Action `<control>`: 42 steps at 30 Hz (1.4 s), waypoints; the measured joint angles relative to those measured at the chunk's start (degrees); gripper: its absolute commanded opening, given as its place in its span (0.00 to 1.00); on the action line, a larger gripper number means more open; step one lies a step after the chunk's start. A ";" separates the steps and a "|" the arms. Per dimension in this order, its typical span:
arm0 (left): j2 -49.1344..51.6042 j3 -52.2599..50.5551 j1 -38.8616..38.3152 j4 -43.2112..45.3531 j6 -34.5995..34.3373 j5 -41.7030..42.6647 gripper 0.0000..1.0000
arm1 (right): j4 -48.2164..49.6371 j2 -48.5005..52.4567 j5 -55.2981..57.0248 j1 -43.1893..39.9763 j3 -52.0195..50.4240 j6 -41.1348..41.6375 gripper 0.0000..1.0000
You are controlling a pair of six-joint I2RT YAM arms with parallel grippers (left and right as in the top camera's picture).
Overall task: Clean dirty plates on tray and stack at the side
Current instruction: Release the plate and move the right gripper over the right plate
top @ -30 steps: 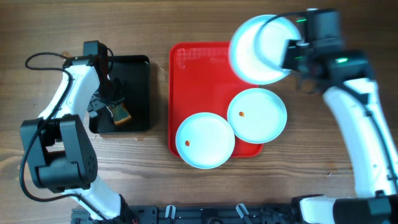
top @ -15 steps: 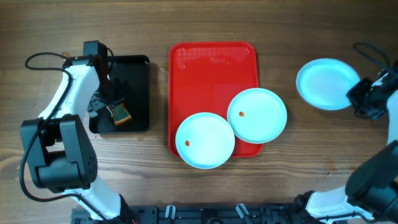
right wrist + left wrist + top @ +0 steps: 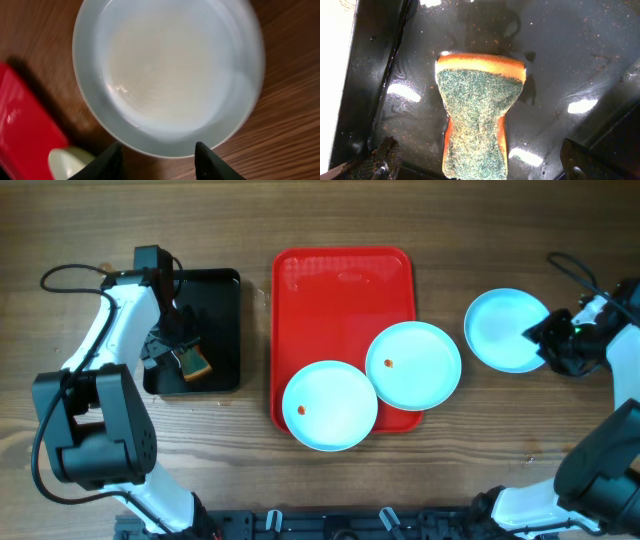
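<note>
The red tray (image 3: pixel 340 290) lies at the table's middle. Two pale blue plates overlap on its near right part, one (image 3: pixel 330 405) and the other (image 3: pixel 413 365), each with a small reddish stain. A third plate (image 3: pixel 505 330) lies on the wood right of the tray, with no stain showing; it fills the right wrist view (image 3: pixel 165 70). My right gripper (image 3: pixel 545 340) is open at that plate's right rim, both fingertips above the rim (image 3: pixel 159 149). My left gripper (image 3: pixel 178 350) is open over a green-and-orange sponge (image 3: pixel 477 100), fingers well apart from it (image 3: pixel 477 157).
The sponge (image 3: pixel 192 362) lies in a wet black tray (image 3: pixel 220 300) left of the red tray. The red tray's edge (image 3: pixel 20 125) and a stained plate's rim (image 3: pixel 67 162) show left of my right gripper. Cables run behind both arms.
My right arm carried the third plate from over the tray's far right corner to the table on the right, then set it lower and a little left. The left arm has not moved.
</note>
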 measured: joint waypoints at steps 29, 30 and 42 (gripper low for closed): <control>0.00 0.00 0.00 0.00 0.00 0.00 1.00 | 0.83 -5.60 15.54 28.04 -12.52 6.88 0.04; 0.00 0.00 0.00 0.00 0.00 0.00 1.00 | 1.62 -5.60 15.54 28.04 -11.17 6.12 0.04; 0.00 0.00 0.00 -0.02 0.00 0.00 1.00 | 21.31 -4.72 10.78 38.14 -8.15 0.74 0.04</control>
